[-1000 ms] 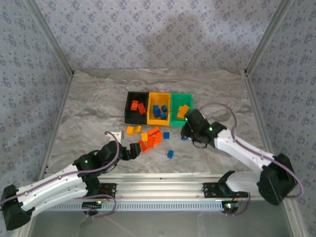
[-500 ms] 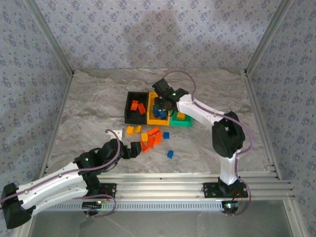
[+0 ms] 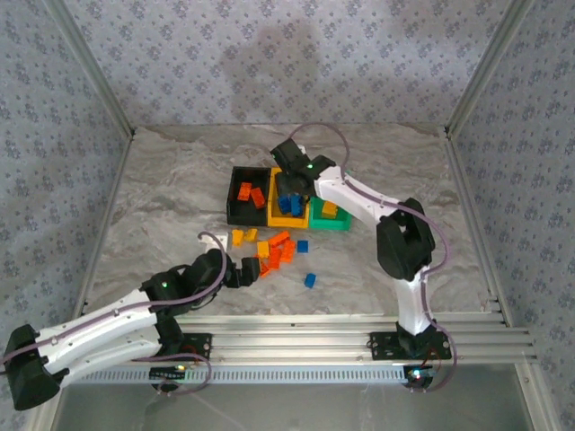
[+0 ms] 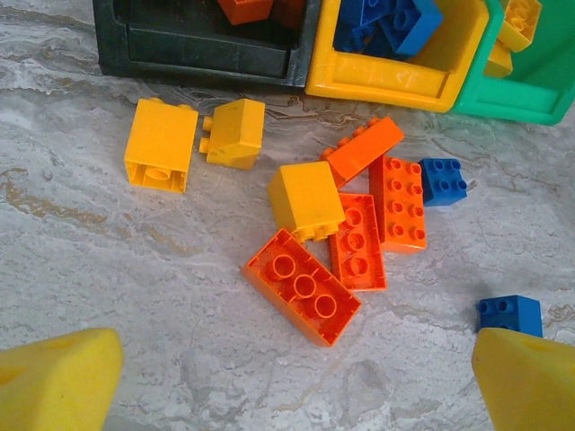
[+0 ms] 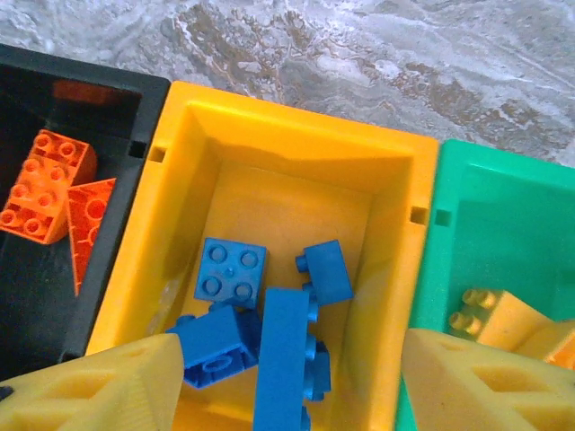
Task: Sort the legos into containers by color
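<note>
Three joined open-top plastic bins sit mid-table. The black bin (image 5: 117, 90) on the left holds red-orange bricks, the yellow-orange bin (image 5: 296, 121) in the middle holds blue bricks (image 5: 230, 272), and the green bin (image 5: 503, 180) on the right holds yellow-orange ones. The right gripper (image 5: 287, 382) hovers over the middle bin with its pads spread clear of the blue bricks, seemingly a drop-off. The left gripper (image 4: 292, 382), jaws wide, hangs above the loose bricks just near of the bins. Next it should descend on the upturned red-orange brick (image 4: 302, 285) and close.
</note>
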`<move>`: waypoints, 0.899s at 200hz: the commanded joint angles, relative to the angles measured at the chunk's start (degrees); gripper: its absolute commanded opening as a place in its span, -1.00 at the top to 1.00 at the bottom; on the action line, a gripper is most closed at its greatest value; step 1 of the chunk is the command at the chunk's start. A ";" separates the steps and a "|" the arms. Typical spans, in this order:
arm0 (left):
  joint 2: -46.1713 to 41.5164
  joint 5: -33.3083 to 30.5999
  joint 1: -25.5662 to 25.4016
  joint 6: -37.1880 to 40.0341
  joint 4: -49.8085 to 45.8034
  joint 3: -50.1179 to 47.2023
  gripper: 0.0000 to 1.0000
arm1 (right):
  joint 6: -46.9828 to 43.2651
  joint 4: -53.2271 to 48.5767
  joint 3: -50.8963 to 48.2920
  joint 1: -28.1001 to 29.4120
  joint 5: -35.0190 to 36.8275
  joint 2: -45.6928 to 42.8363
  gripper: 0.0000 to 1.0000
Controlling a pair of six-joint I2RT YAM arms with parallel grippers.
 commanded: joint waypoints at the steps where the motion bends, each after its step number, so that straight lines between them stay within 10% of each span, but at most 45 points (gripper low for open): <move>1: 2.47 0.37 0.38 2.46 -0.92 3.28 -0.99 | 2.01 5.40 -6.33 0.99 1.66 -10.02 -0.38; 89: 30.41 9.38 6.54 7.37 6.86 9.94 -0.81 | 8.80 13.08 -32.97 2.05 -2.34 -30.18 -0.43; 180: 34.66 9.36 8.86 4.27 5.97 6.12 -0.61 | 9.00 14.21 -39.10 0.38 -2.50 -36.94 -0.43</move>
